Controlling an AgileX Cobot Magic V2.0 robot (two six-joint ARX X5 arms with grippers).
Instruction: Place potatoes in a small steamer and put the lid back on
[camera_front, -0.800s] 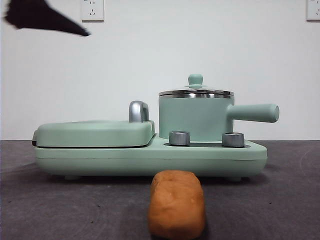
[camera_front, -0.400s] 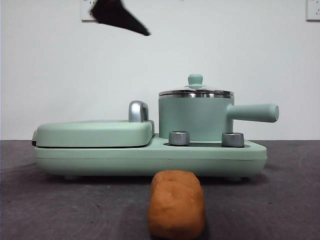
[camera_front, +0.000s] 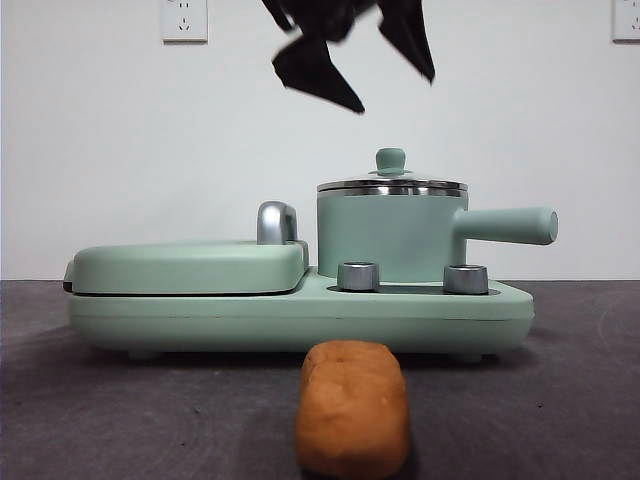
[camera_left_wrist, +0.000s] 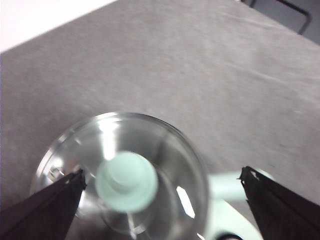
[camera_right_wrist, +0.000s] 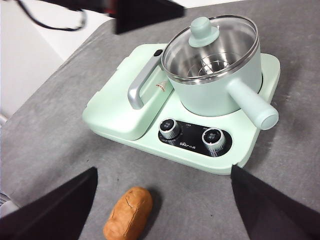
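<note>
- My left hand (camera_front: 385, 85) hangs spread wide above the lid (camera_front: 392, 184) (knob between its jaws).
- Lid sits on the small steamer (camera_front: 390, 238).
- One potato lies on the worktop (camera_front: 120, 410); right hand (camera_right_wrist: 162, 200) wide, empty.

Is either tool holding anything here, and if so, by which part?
Nothing is held. The left tool is open above the lid's knob; the right tool is open too.

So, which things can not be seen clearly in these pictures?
- Inside of the small steamer: front view, hidden by its wall.
- Near end of the potato: front view, cut by the bottom edge.
- Dial markings beside the knobs: right wrist view, too small.
- Lid: left wrist view, blurred, partly cut off under the open left gripper.
</note>
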